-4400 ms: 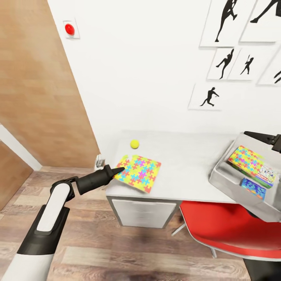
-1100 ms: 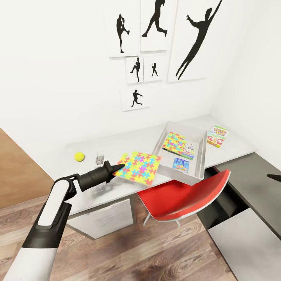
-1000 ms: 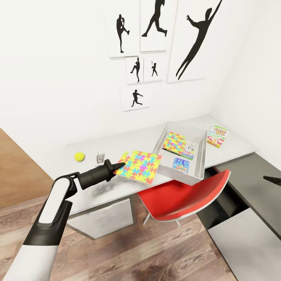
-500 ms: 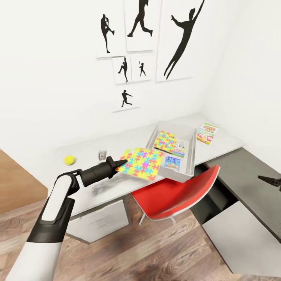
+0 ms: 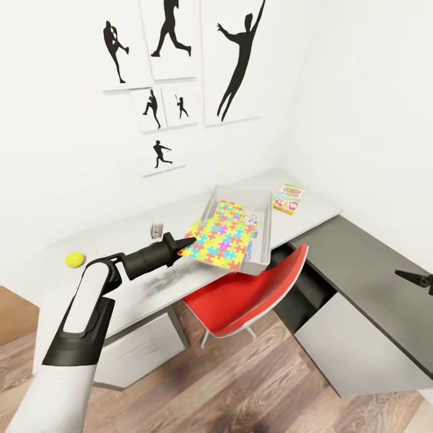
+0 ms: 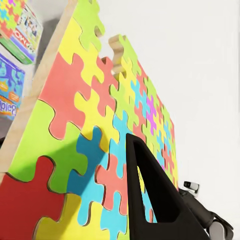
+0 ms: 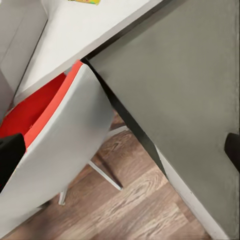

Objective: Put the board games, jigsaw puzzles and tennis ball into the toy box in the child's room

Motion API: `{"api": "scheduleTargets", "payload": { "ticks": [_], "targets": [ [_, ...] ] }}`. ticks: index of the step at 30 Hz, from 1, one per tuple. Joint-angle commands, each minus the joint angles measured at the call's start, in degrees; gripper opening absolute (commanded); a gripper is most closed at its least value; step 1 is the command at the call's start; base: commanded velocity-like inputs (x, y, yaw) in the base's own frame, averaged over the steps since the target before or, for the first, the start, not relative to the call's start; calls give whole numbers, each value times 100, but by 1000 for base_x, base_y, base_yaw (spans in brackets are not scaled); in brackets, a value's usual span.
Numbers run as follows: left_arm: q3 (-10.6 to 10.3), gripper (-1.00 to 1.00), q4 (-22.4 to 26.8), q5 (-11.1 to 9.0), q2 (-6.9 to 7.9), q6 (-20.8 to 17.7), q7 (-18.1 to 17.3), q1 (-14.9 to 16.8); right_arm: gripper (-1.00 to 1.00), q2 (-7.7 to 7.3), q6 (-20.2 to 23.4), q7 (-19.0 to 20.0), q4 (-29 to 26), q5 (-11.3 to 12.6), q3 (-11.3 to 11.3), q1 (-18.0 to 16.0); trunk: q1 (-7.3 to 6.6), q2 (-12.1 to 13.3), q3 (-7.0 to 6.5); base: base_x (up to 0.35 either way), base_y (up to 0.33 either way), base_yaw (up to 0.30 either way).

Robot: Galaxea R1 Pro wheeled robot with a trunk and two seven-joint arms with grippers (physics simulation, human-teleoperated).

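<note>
Head view: we log the left pincer (image 5: pixel 180 243) clamped on a jigsaw puzzle (image 5: pixel 221 243), holding it tilted over the near-left rim of the toy box (image 5: pixel 266 228) on the white worktop (image 5: pixel 180 210). Inside the box we see another puzzle (image 5: pixel 233 211) and board games, partly hidden. One board game (image 5: pixel 288 198) lies on the worktop at 2 o'clock from the box. Tennis ball (image 5: pixel 75 259) sits well apart at 9 o'clock. A red chair (image 5: pixel 246 294) stands below. Right pincer (image 5: pixel 418 278) hovers over the grey counter (image 5: pixel 367 258); we cannot tell its jaw state.
</note>
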State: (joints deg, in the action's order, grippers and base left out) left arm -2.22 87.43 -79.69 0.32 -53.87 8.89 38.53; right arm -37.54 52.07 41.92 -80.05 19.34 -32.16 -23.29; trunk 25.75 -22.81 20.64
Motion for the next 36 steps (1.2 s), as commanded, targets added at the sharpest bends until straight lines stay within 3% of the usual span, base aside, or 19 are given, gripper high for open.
{"api": "scheduleTargets", "payload": {
  "ticks": [1,14,29,32,36],
  "targets": [
    [-7,-100,10,-42,0,-9,67,27,100,2,25,32,0,-9,-1,-9,3,-10,10,0,0,-284],
    [19,-100,27,-63,49,-9,65,131,100,115,15,59,-2,-16,3,-5,3,-10,10,15,0,-251],
    [31,-100,31,-26,42,-2,177,199,100,239,14,61,-51,-14,2,53,3,-10,10,174,0,-43],
    [18,-100,-65,-23,115,44,98,102,100,336,44,31,47,13,-95,-44,3,-11,10,0,0,0],
    [18,-100,-65,-23,115,44,98,-12,100,349,44,31,142,13,-105,-93,3,-11,10,0,0,0]
  ]
}}
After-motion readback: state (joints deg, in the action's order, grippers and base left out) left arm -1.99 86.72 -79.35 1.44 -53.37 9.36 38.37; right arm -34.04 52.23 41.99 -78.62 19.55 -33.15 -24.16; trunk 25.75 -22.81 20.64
